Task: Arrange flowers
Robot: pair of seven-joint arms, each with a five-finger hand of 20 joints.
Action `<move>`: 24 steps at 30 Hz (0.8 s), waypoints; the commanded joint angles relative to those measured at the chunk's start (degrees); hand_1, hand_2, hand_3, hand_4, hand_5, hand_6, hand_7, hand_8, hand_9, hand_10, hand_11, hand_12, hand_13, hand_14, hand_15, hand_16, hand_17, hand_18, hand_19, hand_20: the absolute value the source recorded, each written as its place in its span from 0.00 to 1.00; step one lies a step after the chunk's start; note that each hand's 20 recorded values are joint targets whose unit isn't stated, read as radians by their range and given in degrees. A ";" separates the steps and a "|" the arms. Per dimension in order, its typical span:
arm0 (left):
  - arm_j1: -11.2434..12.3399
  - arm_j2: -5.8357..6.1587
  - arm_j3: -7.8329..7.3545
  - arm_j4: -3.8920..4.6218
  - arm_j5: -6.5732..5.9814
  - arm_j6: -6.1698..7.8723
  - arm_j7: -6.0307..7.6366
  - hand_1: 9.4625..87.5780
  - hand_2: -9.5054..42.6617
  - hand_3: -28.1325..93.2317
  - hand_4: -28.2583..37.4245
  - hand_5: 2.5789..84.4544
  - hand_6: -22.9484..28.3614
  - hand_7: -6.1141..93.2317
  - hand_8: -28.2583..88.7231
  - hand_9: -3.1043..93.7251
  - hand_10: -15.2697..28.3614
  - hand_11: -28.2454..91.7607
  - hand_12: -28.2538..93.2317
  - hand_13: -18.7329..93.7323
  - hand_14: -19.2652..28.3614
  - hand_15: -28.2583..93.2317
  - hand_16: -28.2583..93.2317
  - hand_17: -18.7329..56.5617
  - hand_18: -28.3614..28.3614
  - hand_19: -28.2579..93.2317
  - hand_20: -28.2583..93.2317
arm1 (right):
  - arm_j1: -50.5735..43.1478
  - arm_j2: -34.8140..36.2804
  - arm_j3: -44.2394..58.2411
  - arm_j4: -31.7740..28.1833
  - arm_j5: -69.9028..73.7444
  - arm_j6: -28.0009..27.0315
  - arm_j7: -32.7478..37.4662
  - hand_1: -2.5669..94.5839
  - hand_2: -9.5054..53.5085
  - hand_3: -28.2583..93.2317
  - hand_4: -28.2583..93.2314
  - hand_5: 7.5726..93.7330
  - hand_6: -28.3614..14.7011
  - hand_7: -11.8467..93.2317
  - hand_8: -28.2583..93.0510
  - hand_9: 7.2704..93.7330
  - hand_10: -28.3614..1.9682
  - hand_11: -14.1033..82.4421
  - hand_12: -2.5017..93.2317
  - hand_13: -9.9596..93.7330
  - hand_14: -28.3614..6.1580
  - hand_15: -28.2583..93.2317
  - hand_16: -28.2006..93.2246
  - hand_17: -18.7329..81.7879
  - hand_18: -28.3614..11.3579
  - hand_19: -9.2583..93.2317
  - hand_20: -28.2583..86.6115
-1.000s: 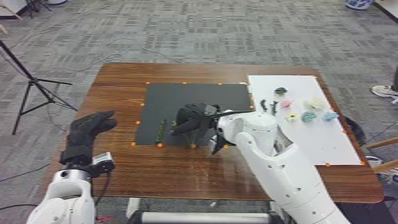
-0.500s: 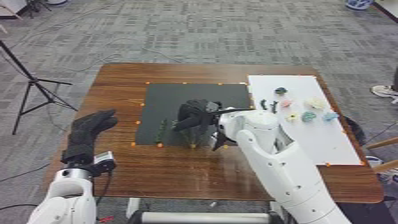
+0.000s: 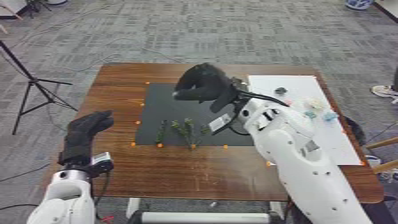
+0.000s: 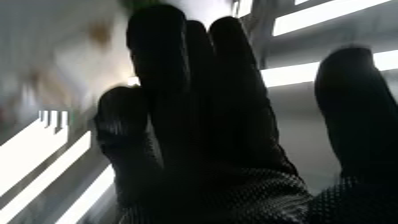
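Blurred green stems (image 3: 189,131), partly covered white sheet (image 3: 300,83)

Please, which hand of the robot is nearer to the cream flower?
Right. The right hand is over the black sheet, left of the cream flower; the left hand is much farther left, past the sheet's left edge.

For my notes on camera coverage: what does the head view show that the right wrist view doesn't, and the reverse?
Head view: the left hand by the table's left side, green stems on the black mat, and flowers on the white sheet.
Right wrist view: bright strips of light behind the glove.
Both: the right hand, open.
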 commanded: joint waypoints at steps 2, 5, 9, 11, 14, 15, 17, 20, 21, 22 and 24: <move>3.52 -0.62 -4.13 -1.55 -1.69 3.81 2.12 0.25 0.50 0.78 0.04 0.67 0.54 0.24 0.17 0.62 0.69 0.47 0.35 0.56 0.79 0.46 0.20 0.38 0.71 0.32 0.38 | -12.24 11.99 14.65 -4.86 -3.65 8.06 11.39 0.33 0.05 0.81 0.11 0.65 0.61 0.28 0.17 0.70 0.47 0.27 0.19 0.76 0.43 0.63 0.47 0.52 0.15 0.84 0.67; 4.55 -0.71 -4.72 -2.05 -2.14 4.29 2.31 0.24 0.51 0.79 0.03 0.68 0.53 0.24 0.17 0.63 0.69 0.47 0.35 0.57 0.79 0.46 0.20 0.38 0.71 0.32 0.38 | -13.63 11.16 16.55 -3.26 -5.66 5.50 15.88 0.34 0.01 0.81 0.12 0.66 0.59 0.28 0.18 0.75 0.44 0.31 0.22 0.79 0.45 0.65 0.47 0.55 0.13 0.88 0.69; 4.54 -0.52 -4.50 -2.22 -1.62 3.76 1.72 0.23 0.50 0.79 0.03 0.68 0.53 0.24 0.17 0.63 0.69 0.47 0.35 0.57 0.80 0.46 0.20 0.38 0.71 0.32 0.38 | -11.34 11.15 15.69 -0.21 -9.06 0.30 19.82 0.32 0.00 0.77 0.13 0.73 0.58 0.29 0.19 0.83 0.46 0.37 0.24 0.86 0.53 0.67 0.48 0.62 0.14 0.96 0.70; 4.29 -0.32 -4.26 -2.23 -1.13 3.21 1.56 0.23 0.50 0.79 0.04 0.68 0.53 0.23 0.18 0.63 0.69 0.47 0.35 0.57 0.80 0.46 0.20 0.38 0.71 0.32 0.38 | -10.76 11.41 15.48 0.76 -10.73 -1.80 20.67 0.31 0.00 0.76 0.13 0.75 0.57 0.29 0.19 0.86 0.47 0.38 0.26 0.89 0.57 0.67 0.49 0.66 0.17 0.99 0.69; 4.08 -0.32 -4.09 -2.22 -0.48 2.75 1.28 0.23 0.48 0.79 0.04 0.68 0.54 0.23 0.18 0.63 0.69 0.47 0.35 0.57 0.80 0.46 0.20 0.38 0.71 0.32 0.38 | -9.53 11.68 14.54 2.67 -12.55 -3.12 21.69 0.30 0.00 0.75 0.14 0.81 0.58 0.32 0.20 0.92 0.49 0.44 0.28 0.95 0.65 0.67 0.50 0.74 0.23 1.00 0.73; 4.18 -0.28 -4.08 -2.29 -0.65 2.72 1.34 0.24 0.48 0.79 0.04 0.69 0.54 0.23 0.18 0.63 0.69 0.47 0.35 0.57 0.80 0.47 0.20 0.38 0.71 0.32 0.38 | -9.01 11.68 14.14 3.45 -13.32 -3.53 21.96 0.30 0.00 0.75 0.14 0.82 0.58 0.32 0.20 0.93 0.50 0.44 0.29 0.96 0.66 0.67 0.50 0.75 0.23 1.00 0.74; 4.37 -0.18 -4.15 -2.40 -0.60 2.54 1.18 0.24 0.48 0.79 0.05 0.68 0.54 0.23 0.18 0.63 0.70 0.46 0.35 0.57 0.80 0.47 0.20 0.38 0.71 0.32 0.38 | -7.97 11.28 13.53 4.93 -14.07 -5.01 23.01 0.30 0.00 0.75 0.14 0.85 0.60 0.34 0.21 0.96 0.51 0.47 0.31 0.99 0.71 0.68 0.51 0.80 0.28 1.00 0.76; 4.23 -0.21 -4.01 -2.44 -0.53 2.45 1.01 0.24 0.47 0.79 0.05 0.69 0.54 0.23 0.18 0.63 0.70 0.46 0.35 0.57 0.80 0.47 0.20 0.38 0.71 0.32 0.38 | -6.80 10.73 12.96 7.12 -15.18 -5.76 23.33 0.30 0.00 0.74 0.14 0.87 0.60 0.35 0.21 0.97 0.52 0.49 0.32 1.00 0.73 0.69 0.51 0.83 0.30 1.00 0.77; 4.08 -0.23 -3.93 -2.41 -0.42 2.41 0.89 0.24 0.47 0.79 0.05 0.69 0.54 0.23 0.18 0.63 0.70 0.46 0.35 0.57 0.80 0.47 0.20 0.38 0.71 0.32 0.38 | -6.73 10.58 12.96 7.43 -15.37 -5.98 23.66 0.30 0.00 0.74 0.14 0.87 0.60 0.35 0.21 0.98 0.52 0.49 0.32 1.00 0.73 0.69 0.51 0.83 0.31 1.00 0.77; 4.02 -0.21 -3.90 -2.43 -0.43 2.46 0.82 0.24 0.47 0.79 0.05 0.69 0.54 0.23 0.18 0.63 0.70 0.46 0.35 0.57 0.80 0.47 0.20 0.38 0.71 0.32 0.38 | -6.48 10.45 12.72 8.00 -15.92 -5.63 23.57 0.30 0.00 0.74 0.14 0.87 0.60 0.35 0.21 0.98 0.52 0.49 0.32 1.00 0.73 0.70 0.51 0.84 0.32 1.00 0.77; 4.09 -0.24 -3.85 -2.47 -0.49 2.50 0.78 0.24 0.47 0.79 0.05 0.69 0.54 0.23 0.18 0.63 0.70 0.46 0.35 0.57 0.80 0.47 0.20 0.38 0.71 0.32 0.38 | -5.95 10.25 12.26 8.88 -17.28 -5.73 23.68 0.30 0.00 0.74 0.14 0.87 0.60 0.35 0.21 0.98 0.52 0.49 0.32 1.00 0.74 0.70 0.50 0.84 0.33 1.00 0.77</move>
